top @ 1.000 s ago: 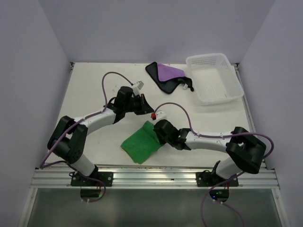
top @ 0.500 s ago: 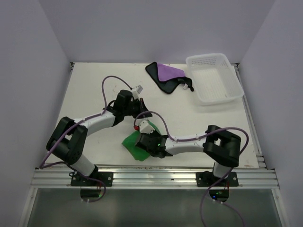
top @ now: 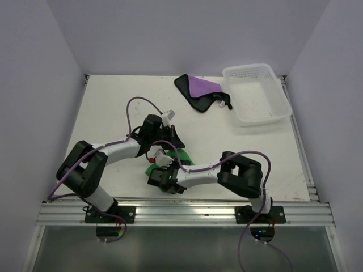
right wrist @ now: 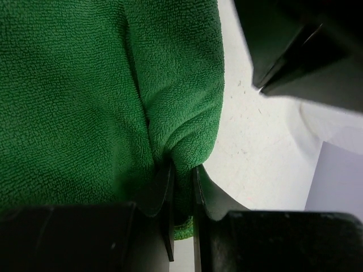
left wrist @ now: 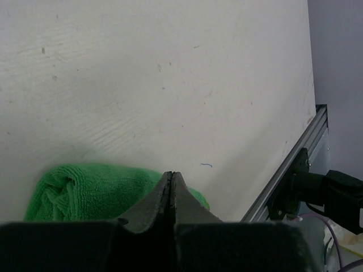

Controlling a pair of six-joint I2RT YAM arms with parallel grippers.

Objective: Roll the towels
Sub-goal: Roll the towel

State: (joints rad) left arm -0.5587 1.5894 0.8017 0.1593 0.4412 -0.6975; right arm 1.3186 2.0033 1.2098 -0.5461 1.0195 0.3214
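The green towel (top: 184, 157) lies bunched near the table's front middle, mostly hidden under both grippers. My right gripper (top: 160, 179) is at its left end, and in the right wrist view (right wrist: 181, 170) it is shut on a thick fold of the green towel (right wrist: 85, 96). My left gripper (top: 172, 145) is over the towel's far edge. In the left wrist view (left wrist: 171, 174) its jaws are pressed together, with nothing seen between them, just in front of the rolled green towel (left wrist: 91, 190). The purple towel (top: 201, 88), black-edged, lies crumpled at the back.
A white lattice basket (top: 256, 116) stands at the back right, beside the purple towel. The metal rail (top: 187, 211) runs along the table's front edge, close to the green towel. Walls close in the left, right and back sides.
My right gripper has swept left across the green towel, which is now mostly hidden under the grippers. My left gripper has moved down to the towel's far edge.
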